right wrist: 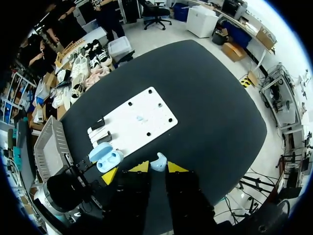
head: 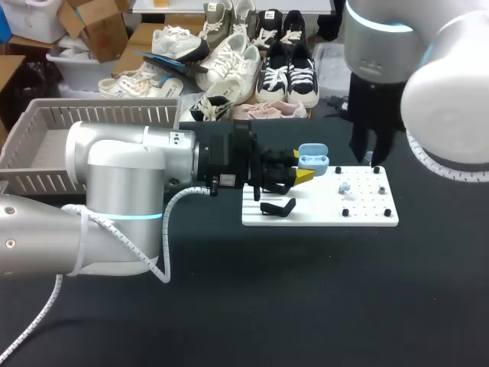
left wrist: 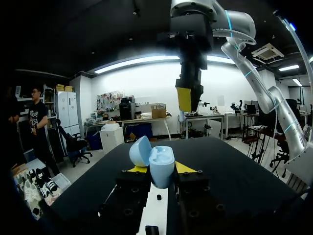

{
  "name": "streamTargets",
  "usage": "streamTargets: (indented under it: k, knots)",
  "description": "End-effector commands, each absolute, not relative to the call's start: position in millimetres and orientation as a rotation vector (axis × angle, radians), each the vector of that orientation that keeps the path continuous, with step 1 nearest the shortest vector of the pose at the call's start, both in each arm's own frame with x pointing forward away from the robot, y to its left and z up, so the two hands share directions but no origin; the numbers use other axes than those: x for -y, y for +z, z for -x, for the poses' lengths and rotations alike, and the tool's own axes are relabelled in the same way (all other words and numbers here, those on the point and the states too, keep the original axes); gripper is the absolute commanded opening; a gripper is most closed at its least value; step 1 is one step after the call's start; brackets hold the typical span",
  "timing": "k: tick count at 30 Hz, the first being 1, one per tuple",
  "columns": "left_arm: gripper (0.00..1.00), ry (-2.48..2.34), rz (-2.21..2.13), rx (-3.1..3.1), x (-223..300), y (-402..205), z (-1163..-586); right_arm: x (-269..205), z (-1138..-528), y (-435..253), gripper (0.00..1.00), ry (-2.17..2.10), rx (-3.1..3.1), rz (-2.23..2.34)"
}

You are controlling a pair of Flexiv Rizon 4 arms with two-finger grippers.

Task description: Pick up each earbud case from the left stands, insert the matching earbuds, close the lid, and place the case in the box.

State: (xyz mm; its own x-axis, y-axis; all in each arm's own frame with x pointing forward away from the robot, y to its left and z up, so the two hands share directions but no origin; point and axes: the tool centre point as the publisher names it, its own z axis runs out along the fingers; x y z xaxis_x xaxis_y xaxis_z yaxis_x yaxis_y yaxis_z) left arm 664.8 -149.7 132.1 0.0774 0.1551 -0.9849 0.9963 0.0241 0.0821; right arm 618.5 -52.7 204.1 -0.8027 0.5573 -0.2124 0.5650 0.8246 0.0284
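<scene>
1. Your right gripper (right wrist: 157,168) had its yellow tips drawn in to a narrow gap, pinching a pale blue earbud (right wrist: 158,161) from both sides.
2. Your left gripper (left wrist: 160,170) was clamped on the earbud case (left wrist: 152,161), one fingertip on each side of the body, with the lid swung open.
3. In the head view the case sat just right of the frame's centre, held above the left part of the white board (head: 367,215). The right gripper hung over the board's far right part, apart from the case.
4. A second earbud (head: 345,186) lay on the board, right of centre. A black stand (head: 276,208) stood at the board's lower left corner.
5. The box (head: 46,115), a slatted basket, was in the upper left of the frame, behind your left arm.
6. You appeared to be at the insertion step, with the first earbud in hand and not yet seated. The next move called for carrying it over the matching well, lining it up and pressing it in while the left arm held the case steady.
</scene>
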Motion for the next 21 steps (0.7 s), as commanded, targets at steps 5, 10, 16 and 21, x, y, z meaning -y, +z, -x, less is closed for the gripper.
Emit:
streamTargets:
  k: [5,10,16,21]
  knots:
    - [0.00,-1.045,-1.329,-1.275,150,131,-663,30,-638,210,0.00,-0.132,-2.803,-0.882]
    - [0.00,-1.045,-1.329,-1.275,150,131,-663,22,-647,211,0.00,-0.139,-2.806,-0.881]
    - [0.00,-1.045,-1.329,-1.275,150,131,-663,14,-652,213,0.00,-0.137,-2.803,-0.877]
    - [0.00,-1.045,-1.329,-1.275,150,131,-663,6,-653,211,0.00,-0.135,-2.805,-0.867]
